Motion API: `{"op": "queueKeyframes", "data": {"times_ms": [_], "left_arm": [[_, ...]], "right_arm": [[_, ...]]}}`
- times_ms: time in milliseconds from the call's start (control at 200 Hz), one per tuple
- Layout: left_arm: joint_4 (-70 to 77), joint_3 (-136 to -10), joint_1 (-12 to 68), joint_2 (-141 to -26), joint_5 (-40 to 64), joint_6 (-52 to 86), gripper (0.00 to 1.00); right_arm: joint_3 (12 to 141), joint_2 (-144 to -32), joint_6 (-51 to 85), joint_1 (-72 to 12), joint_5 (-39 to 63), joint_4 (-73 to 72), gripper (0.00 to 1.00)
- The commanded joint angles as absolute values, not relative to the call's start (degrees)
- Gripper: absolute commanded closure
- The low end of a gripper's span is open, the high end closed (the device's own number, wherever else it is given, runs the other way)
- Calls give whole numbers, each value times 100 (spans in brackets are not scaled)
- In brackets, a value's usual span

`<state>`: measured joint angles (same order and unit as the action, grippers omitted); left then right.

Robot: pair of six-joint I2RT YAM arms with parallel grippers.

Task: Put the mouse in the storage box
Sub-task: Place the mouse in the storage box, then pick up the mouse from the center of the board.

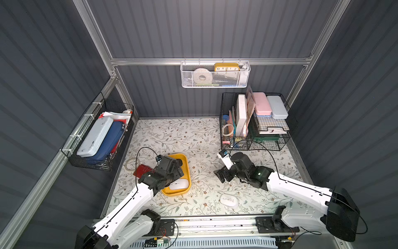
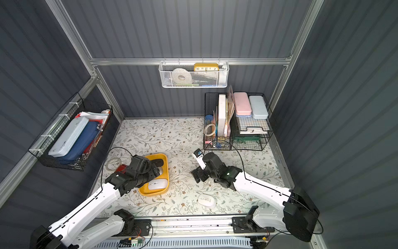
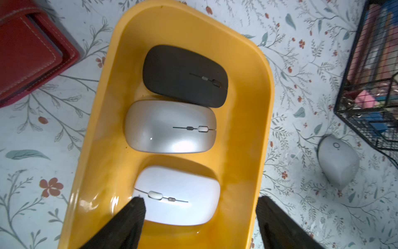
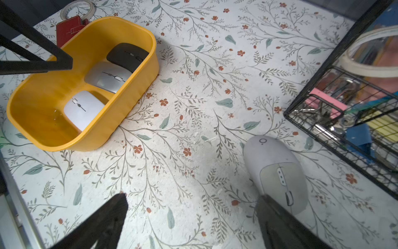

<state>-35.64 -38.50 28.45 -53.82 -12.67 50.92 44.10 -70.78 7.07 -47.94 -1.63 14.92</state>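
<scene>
Floral-patterned covering lines the tabletop inside a grey corrugated enclosure. In both top views the storage box, a shallow yellow tray with rounded corners, lies under the left arm. A white mouse shows at the box's near end. A pale grey mouse lies on the covering, well apart from the box. Beyond the box a white mesh basket on the back rail holds a tape roll and a yellow clock. A black wire rack carries upright boards and pink and blue cases. A wall basket near the box holds a pale case and a blue case. The right gripper hovers low, away from the box. The left wrist view looks down into the box: a black mouse touches a silver mouse, and the white mouse lies apart from them, each set crosswise. The left gripper is spread wide above the white mouse, holding nothing. A red wallet lies just beside the box. The right wrist view shows the right gripper's fingers wide apart and empty, with the pale grey mouse just beside one of them.
</scene>
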Motion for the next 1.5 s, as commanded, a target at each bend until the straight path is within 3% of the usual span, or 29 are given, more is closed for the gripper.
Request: {"op": "queueKeyframes", "data": {"times_ms": [0, 255, 585, 996, 1176, 1496], "left_arm": [[-3688, -3955, 2821, -5222, -1171, 4955, 14], [-3103, -3735, 2821, -5095, -681, 4741, 13], [-2934, -3621, 2821, -5247, -527, 4699, 12], [-3059, -3613, 2821, -5291, -580, 4665, 12], [-3015, -3560, 2821, -5247, -551, 4674, 11], [-2945, -3525, 2821, -5309, -510, 4667, 11]], "right_arm": [[4493, -7024, 1221, -4781, 233, 2349, 2], [3860, -7127, 2895, -4852, 1352, 2829, 5], [3323, -7095, 3197, -5367, 877, 2996, 2], [3774, -7796, 3248, -6094, 48, 3578, 3], [3928, -8031, 3425, -6468, -237, 3820, 10], [4194, -8497, 3694, -6808, -656, 4023, 31]]}}
